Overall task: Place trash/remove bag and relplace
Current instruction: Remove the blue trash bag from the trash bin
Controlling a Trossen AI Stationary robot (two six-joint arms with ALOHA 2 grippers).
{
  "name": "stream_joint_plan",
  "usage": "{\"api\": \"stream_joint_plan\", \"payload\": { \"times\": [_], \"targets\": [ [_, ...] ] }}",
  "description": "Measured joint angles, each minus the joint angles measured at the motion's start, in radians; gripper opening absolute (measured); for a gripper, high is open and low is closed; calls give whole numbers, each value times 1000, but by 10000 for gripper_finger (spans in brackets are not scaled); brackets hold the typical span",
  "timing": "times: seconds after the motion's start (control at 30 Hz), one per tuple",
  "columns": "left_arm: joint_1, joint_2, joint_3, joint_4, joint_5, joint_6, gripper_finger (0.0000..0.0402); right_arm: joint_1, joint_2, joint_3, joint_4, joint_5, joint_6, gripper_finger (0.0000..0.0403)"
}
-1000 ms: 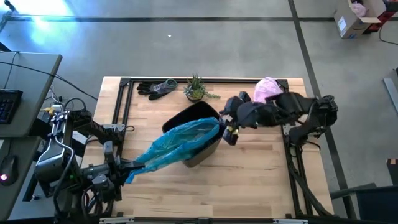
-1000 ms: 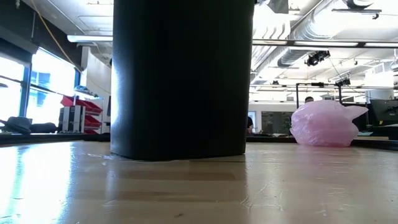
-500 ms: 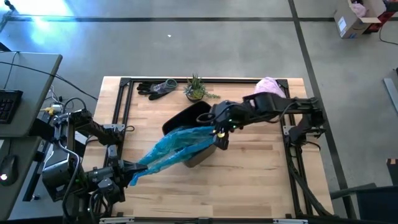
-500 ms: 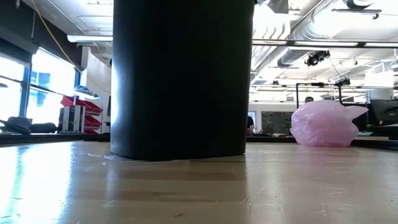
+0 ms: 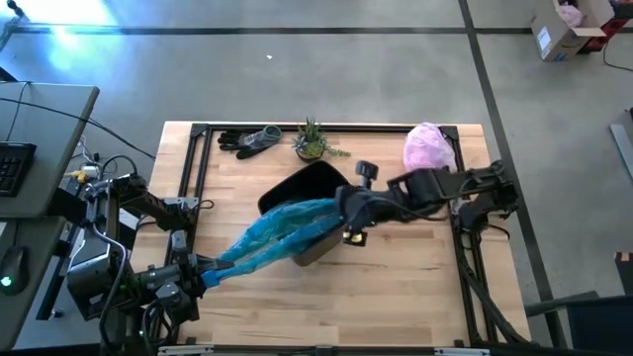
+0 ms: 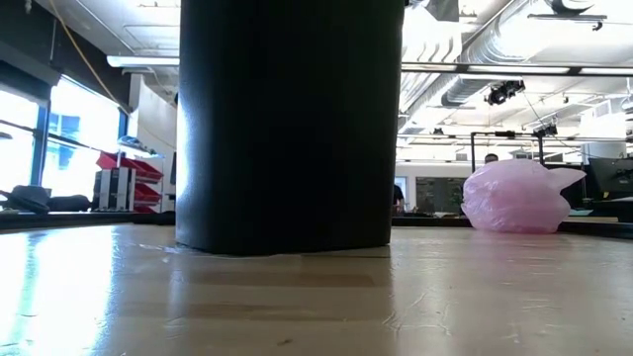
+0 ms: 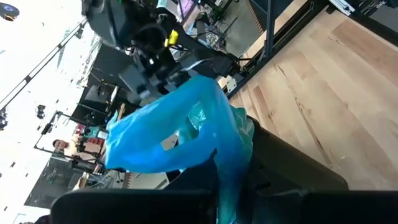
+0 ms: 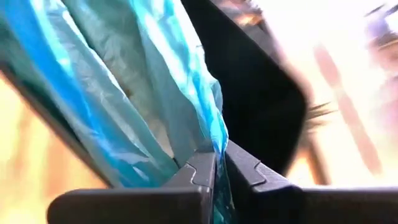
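- The left gripper [image 5: 201, 276] sits at the near left of the table [image 5: 415, 287], well off from the black bin [image 5: 315, 188]; its fingers are pinched tight on the tail end of the bag [image 5: 277, 229].
- One bag: thin, wrinkled, translucent teal plastic, pulled into a long twisted rope from that gripper up to the bin, where it widens and drapes over the bin's mouth.
- One bin, standing upright about mid-table, its dark wall filling the low view.
- The right gripper [image 5: 343, 212] is at the bin's mouth on its right side; in the right wrist view its fingers [image 8: 200, 169] are clamped nearly together on a fold of the bag.
- Beyond the bin, along the far edge: one small green plant [image 5: 313, 139] just behind it, one pair of dark gloves [image 5: 249, 140] to its far left, one pink bag [image 5: 428, 146] to its far right.
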State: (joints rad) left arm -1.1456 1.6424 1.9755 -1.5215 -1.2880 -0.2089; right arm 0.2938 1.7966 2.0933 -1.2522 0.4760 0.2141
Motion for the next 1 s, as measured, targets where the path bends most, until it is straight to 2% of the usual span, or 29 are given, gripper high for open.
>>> {"api": "stream_joint_plan", "payload": {
  "times": [0.13,0.47,0.67,0.8,0.9,1.0],
  "targets": [
    [2,0,0,0,0,0,0,73,-18,0,51,219,-63,0],
    [38,0,0,1,24,0,0,214,-44,0,272,685,-317,0],
    [107,2,1,0,79,27,0,295,-44,0,479,880,-534,0],
    [166,4,1,-3,101,28,0,357,-44,0,586,915,-605,0],
    [217,4,1,-5,108,27,0,409,-44,0,593,907,-548,0],
    [269,5,1,-4,107,27,0,460,-44,0,572,847,-431,0]
  ]
}}
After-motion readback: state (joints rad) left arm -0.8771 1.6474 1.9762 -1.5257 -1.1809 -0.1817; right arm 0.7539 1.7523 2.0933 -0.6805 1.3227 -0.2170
